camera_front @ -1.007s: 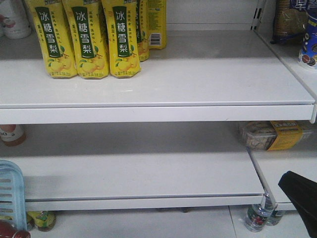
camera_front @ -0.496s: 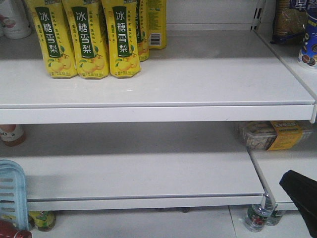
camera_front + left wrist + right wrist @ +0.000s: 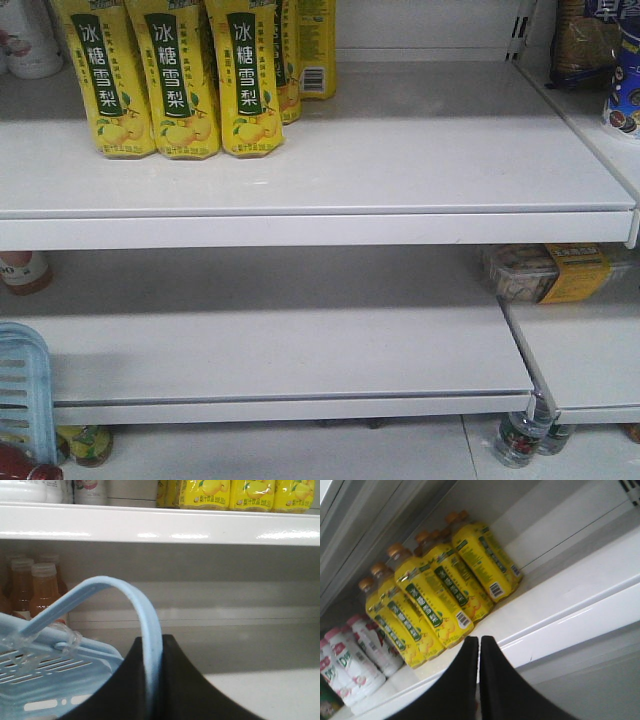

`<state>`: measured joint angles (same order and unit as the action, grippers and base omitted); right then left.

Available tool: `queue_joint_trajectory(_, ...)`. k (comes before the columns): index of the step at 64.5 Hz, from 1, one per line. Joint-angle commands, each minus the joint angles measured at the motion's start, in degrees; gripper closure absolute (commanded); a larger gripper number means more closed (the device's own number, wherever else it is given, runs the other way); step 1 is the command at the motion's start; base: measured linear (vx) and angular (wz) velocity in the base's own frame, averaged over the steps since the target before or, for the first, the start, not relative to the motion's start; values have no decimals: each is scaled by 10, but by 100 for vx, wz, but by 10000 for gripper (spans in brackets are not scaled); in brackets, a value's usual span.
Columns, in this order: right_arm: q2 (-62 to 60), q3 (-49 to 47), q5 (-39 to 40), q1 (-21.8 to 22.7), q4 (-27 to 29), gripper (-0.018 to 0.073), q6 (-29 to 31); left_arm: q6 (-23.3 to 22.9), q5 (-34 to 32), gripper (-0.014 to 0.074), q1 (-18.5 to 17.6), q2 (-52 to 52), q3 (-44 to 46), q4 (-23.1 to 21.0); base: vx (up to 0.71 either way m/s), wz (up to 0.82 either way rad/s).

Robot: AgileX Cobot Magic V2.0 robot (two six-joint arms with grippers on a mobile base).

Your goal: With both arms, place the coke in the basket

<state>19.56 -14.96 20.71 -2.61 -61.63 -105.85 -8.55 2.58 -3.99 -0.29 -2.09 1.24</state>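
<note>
Light-blue basket (image 3: 55, 680), its strap handle (image 3: 145, 630) pinched in the left end effector (image 3: 152, 680), with the red coke (image 3: 25, 468) lying just below its edge; right end effector (image 3: 479, 680) pressed together and empty, while the basket is held still.

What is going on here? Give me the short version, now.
The left arm has its jaws shut on the flat strap handle of the light-blue slotted plastic basket, holding it in front of the white shelves. The right arm has its jaws shut on nothing, pointing towards the yellow pear-drink bottles. The small glossy red coke bottle shows just below the basket; whether it is inside cannot be told.
</note>
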Motion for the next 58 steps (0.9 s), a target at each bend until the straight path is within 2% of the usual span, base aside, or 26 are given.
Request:
queue_joint_trajectory(1,4,-16,1,1,55,564,-23,20,-97,603,1,-13,2,21,0,0)
queue_joint_trajectory(7,4,-14,-15,-15,95,564,-5,20,-97,603,1,-13,2,21,0,0)
queue_joint_trajectory(12,4,-14,-44,-34,171,564,81,20,-97,603,1,-13,2,21,0,0)
queue_joint_trajectory(16,3,-14,-71,-47,271,564,220,20,-97,603,1,-13,2,21,0,0)
queue_joint_trajectory(22,-3,10,-89,-65,481,564,461,20,-97,603,1,-13,2,21,0,0)
queue_joint_trajectory(26,-19,40,-81,-68,559,564,586,20,-97,603,1,-13,2,21,0,0)
queue_joint_trajectory(30,-45,80,-70,-67,609,564,648,20,-97,603,1,-13,2,21,0,0)
queue_joint_trajectory(33,-73,107,-63,-66,616,564,669,20,-97,603,1,-13,2,21,0,0)
queue_joint_trajectory(42,-163,174,-64,-66,573,564,706,20,-97,603,1,-13,2,21,0,0)
queue_joint_trajectory(44,-177,172,-105,-66,565,564,710,20,-97,603,1,-13,2,21,0,0)
queue_joint_trajectory(53,-211,172,-195,-63,552,564,746,20,-97,603,1,-13,2,21,0,0)
queue_joint_trajectory(58,-212,172,-242,-43,553,564,755,20,-97,603,1,-13,2,21,0,0)
